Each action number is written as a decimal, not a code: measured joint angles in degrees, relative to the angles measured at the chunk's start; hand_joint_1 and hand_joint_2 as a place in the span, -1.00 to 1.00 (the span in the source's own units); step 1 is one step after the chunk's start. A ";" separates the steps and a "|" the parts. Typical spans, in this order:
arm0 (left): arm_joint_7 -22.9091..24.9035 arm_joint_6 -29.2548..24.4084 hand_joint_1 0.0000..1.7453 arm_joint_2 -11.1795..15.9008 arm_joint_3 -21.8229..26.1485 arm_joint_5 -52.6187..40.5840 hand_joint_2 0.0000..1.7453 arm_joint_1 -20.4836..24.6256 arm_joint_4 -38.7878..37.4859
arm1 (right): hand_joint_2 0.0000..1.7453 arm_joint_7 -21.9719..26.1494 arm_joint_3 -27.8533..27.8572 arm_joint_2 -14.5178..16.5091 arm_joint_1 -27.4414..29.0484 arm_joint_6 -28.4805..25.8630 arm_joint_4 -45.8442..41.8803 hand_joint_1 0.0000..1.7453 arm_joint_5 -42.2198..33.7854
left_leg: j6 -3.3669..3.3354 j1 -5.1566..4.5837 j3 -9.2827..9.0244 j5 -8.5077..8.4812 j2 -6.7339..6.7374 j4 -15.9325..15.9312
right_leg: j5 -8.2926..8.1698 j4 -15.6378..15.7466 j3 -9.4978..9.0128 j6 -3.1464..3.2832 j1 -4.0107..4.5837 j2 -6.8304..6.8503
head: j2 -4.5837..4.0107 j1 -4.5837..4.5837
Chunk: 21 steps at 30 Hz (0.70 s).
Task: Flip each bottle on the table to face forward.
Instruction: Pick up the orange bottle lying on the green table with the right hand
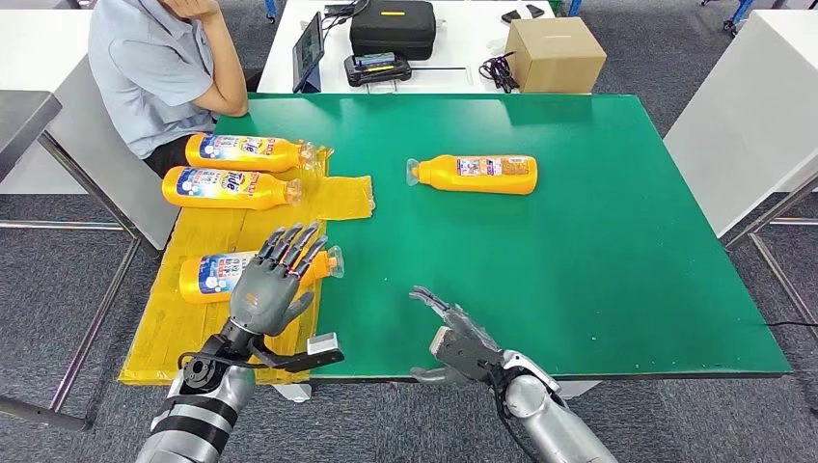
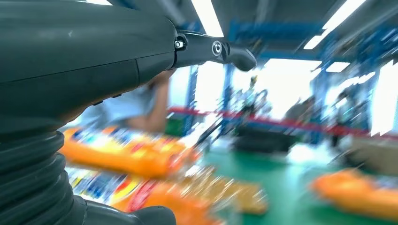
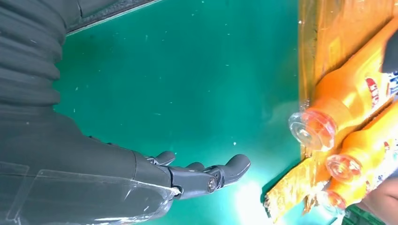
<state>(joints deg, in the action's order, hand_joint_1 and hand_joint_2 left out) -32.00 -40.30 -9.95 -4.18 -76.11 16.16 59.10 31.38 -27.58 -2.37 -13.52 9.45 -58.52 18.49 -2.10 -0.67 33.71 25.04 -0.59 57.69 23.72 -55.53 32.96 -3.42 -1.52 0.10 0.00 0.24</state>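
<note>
Hovering with fingers spread and holding nothing: left hand (image 1: 273, 285), raised just above the nearest orange bottle (image 1: 214, 273), hiding part of its neck end. Lying on its side on the yellow sheet (image 1: 193, 328) at the table's left edge, clear cap (image 1: 334, 261) pointing right, blue-and-white label showing. Two more orange bottles beyond it on the same sheet, side by side, caps right: middle bottle (image 1: 230, 187) and far bottle (image 1: 249, 151), close to a seated person (image 1: 159, 68) in a grey shirt. Apart from these, a fourth bottle (image 1: 475, 174) on the bare green table (image 1: 598, 270), on its side, cap pointing left. Hovering low near the table's front edge, palm up, fingers loosely extended and empty: right hand (image 1: 453, 338). From the right wrist, fingers (image 3: 206, 176) over green surface, three clear caps lined up at the sheet's edge. Left wrist view heavily blurred; orange shapes still distinguishable. Behind the green table, a white table with a black case (image 1: 392, 27), a cardboard box (image 1: 556, 54) and a tablet (image 1: 308, 52).
</note>
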 joint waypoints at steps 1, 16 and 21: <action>-2.27 -0.01 -1.00 -1.22 0.58 1.91 1.00 -1.35 2.79 | 1.00 0.51 0.21 0.10 0.29 -1.32 -0.32 -1.00 -0.59 | 0.00 0.00 0.01 0.00 0.00 0.00 | 0.00 0.00 0.01 0.00 0.00 0.00 | 0.00 0.01; -6.91 0.14 -1.00 -9.16 -10.00 51.34 1.00 -11.70 17.80 | 1.00 -0.88 12.47 2.77 4.19 -32.48 -15.27 -1.00 12.67 | -0.02 0.00 -0.01 0.00 0.01 0.00 | -0.02 0.02 0.03 0.01 0.01 0.01 | 0.00 0.03; -6.76 2.02 -1.00 -8.24 -14.80 66.45 1.00 -11.20 15.01 | 0.50 1.12 15.33 3.11 4.20 -30.01 -15.34 -1.00 5.83 | -0.02 0.00 0.01 0.00 0.01 0.00 | -0.02 0.01 0.03 -0.01 0.01 0.00 | 0.00 0.02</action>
<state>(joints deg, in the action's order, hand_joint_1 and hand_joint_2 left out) -38.75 -38.28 -18.20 -18.98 -9.66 4.96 74.10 32.50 -12.24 0.74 -9.32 -20.56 -73.86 24.31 -2.12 -0.67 33.71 25.04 -0.58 57.69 23.70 -55.52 32.99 -3.43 -1.52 0.10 0.00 0.26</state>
